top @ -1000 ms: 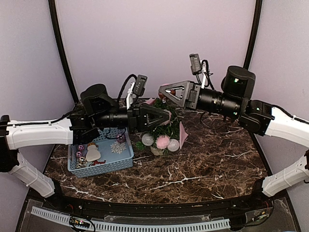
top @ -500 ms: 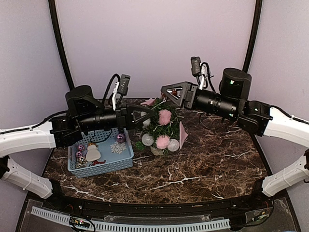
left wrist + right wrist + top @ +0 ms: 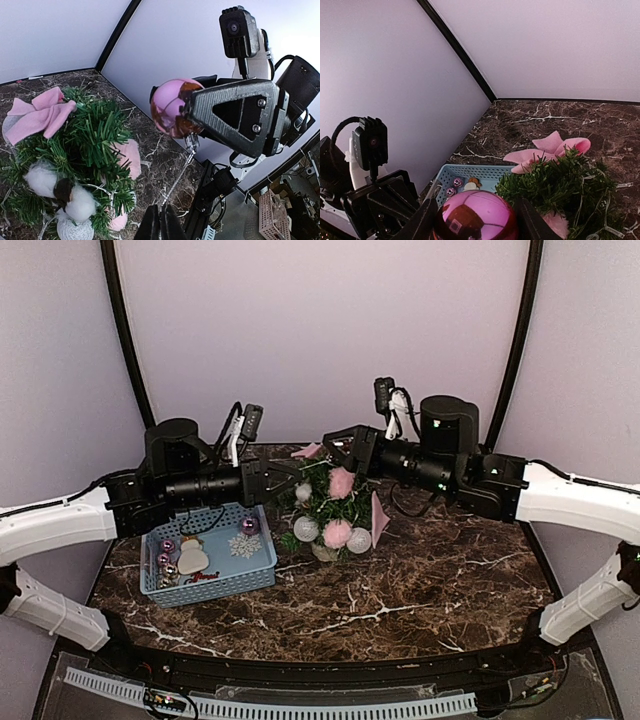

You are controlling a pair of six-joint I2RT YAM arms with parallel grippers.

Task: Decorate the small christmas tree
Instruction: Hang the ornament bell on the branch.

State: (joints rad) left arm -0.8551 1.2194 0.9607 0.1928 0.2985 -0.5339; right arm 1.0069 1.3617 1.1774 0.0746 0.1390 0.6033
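Right gripper (image 3: 476, 220) clamped a glossy, mirror-smooth pink bauble (image 3: 167, 107), and the left gripper (image 3: 160, 220) was pinched shut on its hair-thin silver thread (image 3: 177, 175)! The small christmas tree (image 3: 95, 127), bushy and bristly, stood just right of the blue lattice basket (image 3: 220, 587), below both grippers. Frosted silver balls (image 3: 306, 529) largely hid its pot.

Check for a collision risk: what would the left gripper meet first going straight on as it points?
Likely the pink bauble clamped in the right gripper, at the far end of the thread the left gripper pinches; depth is uncertain.
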